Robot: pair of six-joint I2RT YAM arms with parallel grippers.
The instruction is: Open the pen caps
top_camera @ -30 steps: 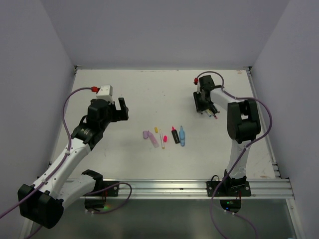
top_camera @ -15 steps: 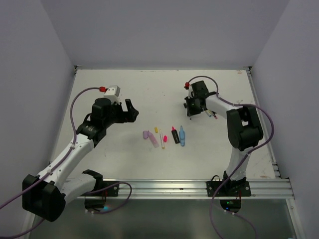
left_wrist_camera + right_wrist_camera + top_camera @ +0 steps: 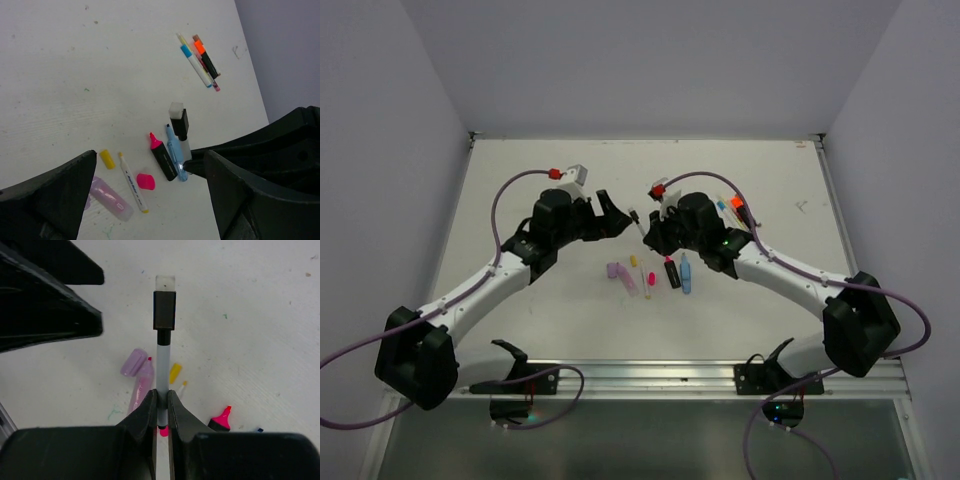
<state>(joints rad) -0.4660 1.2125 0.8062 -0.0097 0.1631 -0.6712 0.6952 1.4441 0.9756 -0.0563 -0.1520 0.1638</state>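
My right gripper [image 3: 161, 402] is shut on a thin grey pen [image 3: 164, 347] and holds it above the table, black cap [image 3: 164, 310] pointing away from me. In the top view that cap [image 3: 635, 215] points at my left gripper [image 3: 613, 214], which stands open just left of it. From the left wrist, the held pen [image 3: 180, 125] hangs ahead of my open left gripper [image 3: 150, 156], untouched. Below lie loose caps: lilac [image 3: 132, 362], yellow [image 3: 106, 158], pink [image 3: 146, 181]. Beside them are an uncapped lilac highlighter [image 3: 110, 197], a thin white pen [image 3: 131, 182], a pink-tipped black highlighter [image 3: 162, 157] and a blue pen [image 3: 175, 157].
A small bunch of capped pens [image 3: 200, 60], one blue-capped and one orange-capped, lies at the back right of the white table [image 3: 520, 190]. Grey walls close the table in on three sides. Both arms meet over the middle, above the row of opened pens [image 3: 650, 272].
My right gripper shut on the grey pen at the back-right bunch and carried it left to the middle. My left arm swung right toward it, staying open.
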